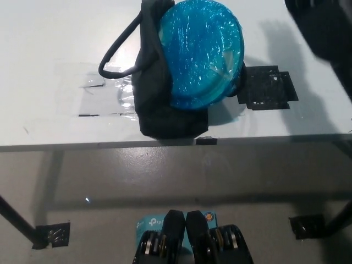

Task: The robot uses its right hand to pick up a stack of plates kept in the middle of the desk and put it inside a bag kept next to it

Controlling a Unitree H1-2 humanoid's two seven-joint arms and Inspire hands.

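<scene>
Sitting inside the soft black cloth bag (165,107) is the stack of round blue plates wrapped in shiny clear plastic (201,52), leaning in the bag's open mouth on the white desk (44,49). The bag's thin black loop handle (118,52) is lying on the desk to one side. A flat black square mat (268,88) is lying just beside the bag on the other side. The robot's black right arm (324,38) is showing only as a blurry dark shape at the top right corner, well apart from the plates, and nobody can tell if the black hand is spread or closed. The white left hand is not showing. The putting-in step is looking done. The next move is probably just resting the arm away from the bag without bumping it.
</scene>
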